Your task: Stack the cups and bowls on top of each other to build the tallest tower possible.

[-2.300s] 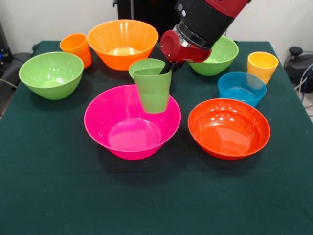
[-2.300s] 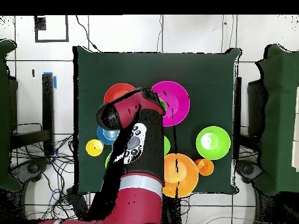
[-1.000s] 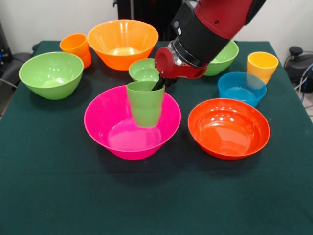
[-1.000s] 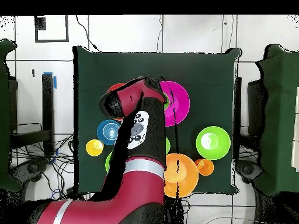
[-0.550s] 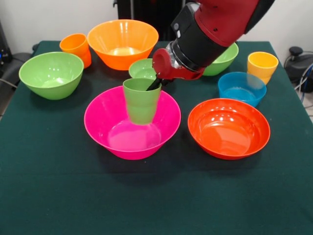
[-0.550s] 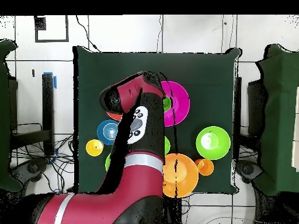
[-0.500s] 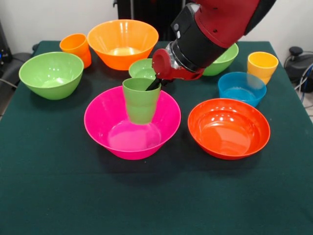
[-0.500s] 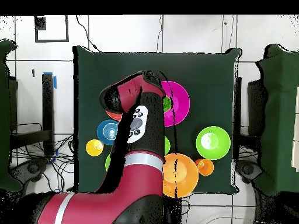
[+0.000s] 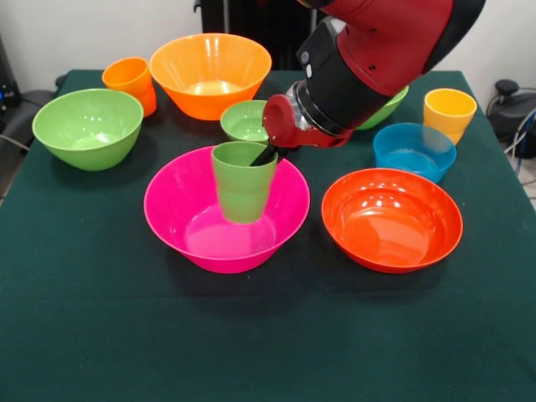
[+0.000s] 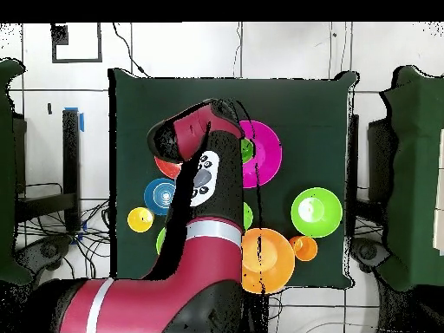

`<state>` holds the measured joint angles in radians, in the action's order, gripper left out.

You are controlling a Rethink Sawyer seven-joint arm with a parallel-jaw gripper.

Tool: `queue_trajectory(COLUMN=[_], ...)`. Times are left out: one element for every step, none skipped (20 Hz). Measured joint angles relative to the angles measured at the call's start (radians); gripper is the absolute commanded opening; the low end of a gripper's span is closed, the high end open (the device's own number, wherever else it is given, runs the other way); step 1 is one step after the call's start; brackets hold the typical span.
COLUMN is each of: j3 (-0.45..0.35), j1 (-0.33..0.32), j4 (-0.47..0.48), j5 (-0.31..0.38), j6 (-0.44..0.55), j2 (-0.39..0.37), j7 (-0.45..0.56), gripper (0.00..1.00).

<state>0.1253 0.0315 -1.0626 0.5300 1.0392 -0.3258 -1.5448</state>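
Note:
My gripper (image 9: 266, 155) is shut on the rim of the green cup (image 9: 243, 182), with one dark finger inside the cup. The cup is upright and low inside the large pink bowl (image 9: 172, 222) at the table's middle; I cannot tell whether it touches the bowl's floor. In the overhead view the arm hides most of the cup, and the pink bowl (image 10: 269, 152) shows beside it. The small green bowl (image 9: 244, 120) sits just behind. The yellow-orange cup (image 9: 449, 111) and the orange cup (image 9: 131, 81) stand at the far corners.
The orange bowl (image 9: 209, 74) is at the far middle and a light green bowl (image 9: 87, 127) at the left. Another light green bowl (image 9: 387, 94) is partly behind the arm. The blue bowl (image 9: 414, 149) and red-orange bowl (image 9: 391, 219) are at the right.
The gripper has carried the green cup from above the pink bowl's far rim down into the bowl. The arm has stretched further over the table.

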Motion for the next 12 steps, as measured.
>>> queue_trajectory(j3=[-0.002,-0.006,-0.012,-0.016,-0.017,-0.024,-0.027,-0.028,-0.031,-0.032,-0.032,-0.033], j1=[-0.001,-0.003,-0.006,-0.008,-0.009,-0.014,-0.016,-0.017,-0.020,-0.021,-0.022,-0.024], j4=[0.003,0.008,0.018,0.023,0.025,0.034,0.037,0.041,0.049,0.053,0.056,0.065], j5=[0.000,0.000,0.000,0.000,0.000,0.000,0.000,0.000,0.000,0.000,0.000,0.000], j6=[0.000,0.000,0.000,0.000,0.000,0.000,0.002,0.004,0.010,0.013,0.018,0.037], j2=[0.002,0.005,0.011,0.014,0.015,0.021,0.023,0.025,0.029,0.031,0.033,0.039], j7=[0.000,0.000,0.000,0.000,0.000,0.000,0.000,0.000,0.001,0.001,0.002,0.005], gripper=[0.00,0.00,0.00,0.00,0.00,0.00,0.00,0.00,0.00,0.00,0.00,0.00])
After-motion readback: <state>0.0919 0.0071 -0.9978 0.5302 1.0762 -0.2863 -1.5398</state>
